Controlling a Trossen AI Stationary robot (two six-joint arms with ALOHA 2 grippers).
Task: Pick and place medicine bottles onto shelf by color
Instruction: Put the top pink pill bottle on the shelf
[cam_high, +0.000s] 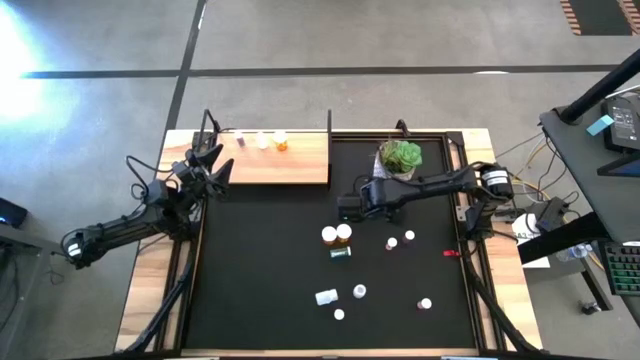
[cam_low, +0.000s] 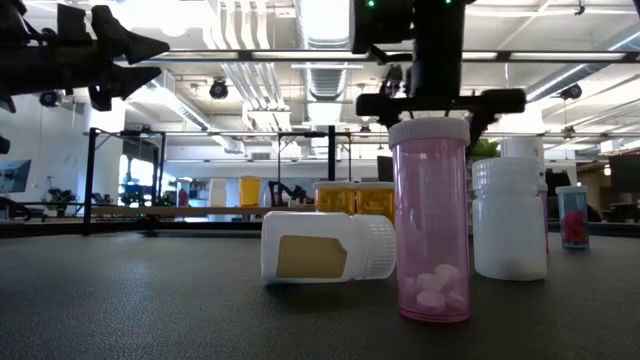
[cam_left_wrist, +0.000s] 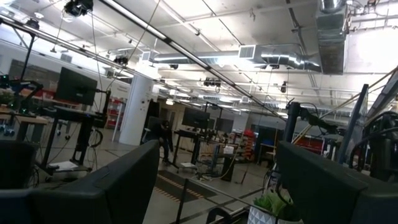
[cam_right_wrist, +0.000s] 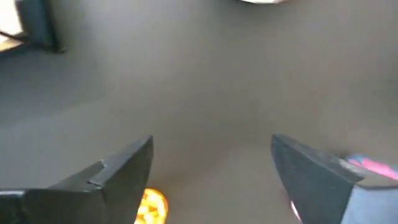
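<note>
shelf: a light wooden board (cam_high: 278, 158) with thin black posts, sitting at the far left corner of the black mat (cam_high: 260, 290).
on the shelf: three small bottles in a row along the far edge, a pinkish one (cam_high: 240, 139), a white one (cam_high: 262, 140) and an orange one (cam_high: 281, 142), close together but apart.
right gripper: (cam_high: 347, 207) hangs over the mat just right of the shelf's near right corner; in the right wrist view its two dark fingers (cam_right_wrist: 112, 177) are spread wide with an orange bottle showing between them, beside the left one, holding nothing.
left gripper: (cam_high: 215, 170) sits at the shelf's left edge, raised off the table; in the left wrist view its fingers (cam_left_wrist: 118, 186) stand apart with nothing between them, looking out into the room.
bottles nearest the shelf: a white-capped pair (cam_high: 336, 235) standing side by side on the mat, nearer the camera edge than the right gripper, with a small dark green one (cam_high: 340, 253) just beside them.
other bottles: scattered on the mat well away from the shelf, among them a white one lying on its side (cam_high: 326, 296).
low view: a pink bottle (cam_low: 431, 220) with pills stands upright in front, a white bottle (cam_low: 510, 215) beside it.
plant: a white pot with green leaves (cam_high: 400, 157) stands on the mat to the right of the shelf.
red object: (cam_high: 451, 253) lies near the mat's right edge, far from the shelf.
</note>
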